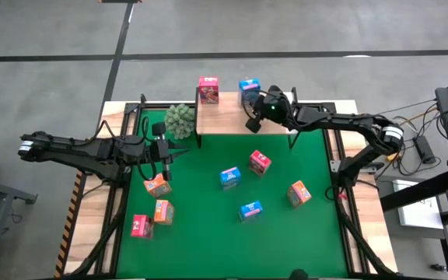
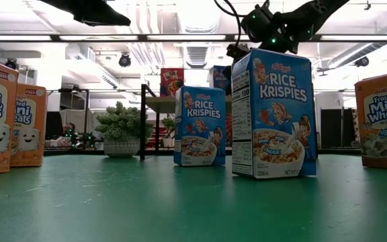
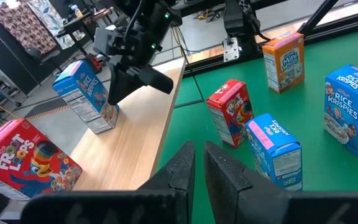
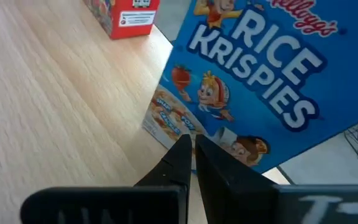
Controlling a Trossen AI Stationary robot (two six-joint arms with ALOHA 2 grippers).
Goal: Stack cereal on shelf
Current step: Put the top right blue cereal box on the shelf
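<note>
Two cereal boxes (image 1: 208,89) on shelf (image 1: 232,117); seven on mat (image 1: 286,233).

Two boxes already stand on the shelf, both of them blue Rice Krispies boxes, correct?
Not quite. Two boxes do stand on the shelf, but only one is a blue Rice Krispies box; the other is a red Froot Loops box. The high view shows it.
</note>
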